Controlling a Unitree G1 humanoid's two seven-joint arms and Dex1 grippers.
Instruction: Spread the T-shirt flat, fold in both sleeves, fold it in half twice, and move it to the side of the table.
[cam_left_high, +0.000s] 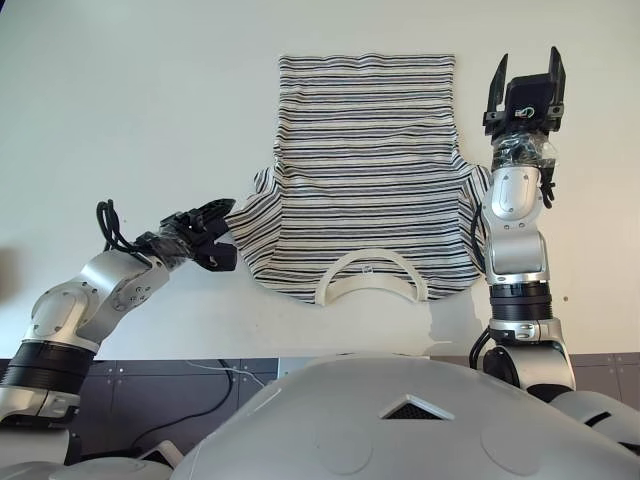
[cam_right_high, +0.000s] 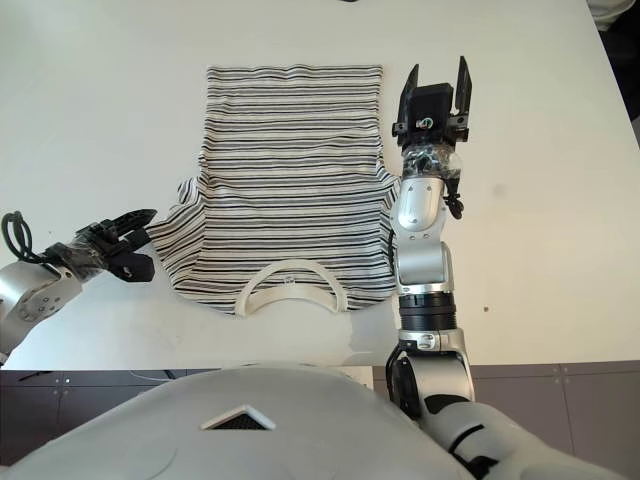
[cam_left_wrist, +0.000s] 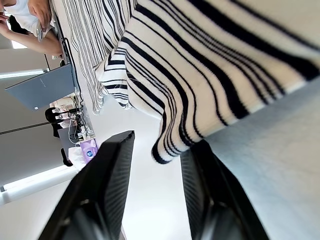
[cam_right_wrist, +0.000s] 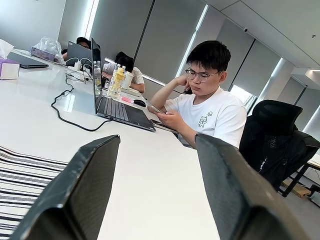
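The black-and-white striped T-shirt (cam_left_high: 365, 160) lies on the white table (cam_left_high: 120, 110), its white collar (cam_left_high: 370, 278) nearest me and its hem at the far side. Both sleeves bunch at the shirt's sides. My left gripper (cam_left_high: 215, 235) is low at the left sleeve (cam_left_high: 255, 205), open, and in the left wrist view the sleeve's edge (cam_left_wrist: 165, 140) hangs between its fingers (cam_left_wrist: 112, 170). My right gripper (cam_left_high: 527, 75) is lifted above the table just right of the hem's corner, fingers pointing level, away from me, open and holding nothing. The right wrist view catches a corner of the shirt (cam_right_wrist: 25, 170).
Bare table stretches left and right of the shirt. The table's front edge (cam_left_high: 150, 358) runs just below the collar. Farther along the table, the right wrist view shows a laptop (cam_right_wrist: 117, 107), a cable (cam_right_wrist: 70, 117) and small items.
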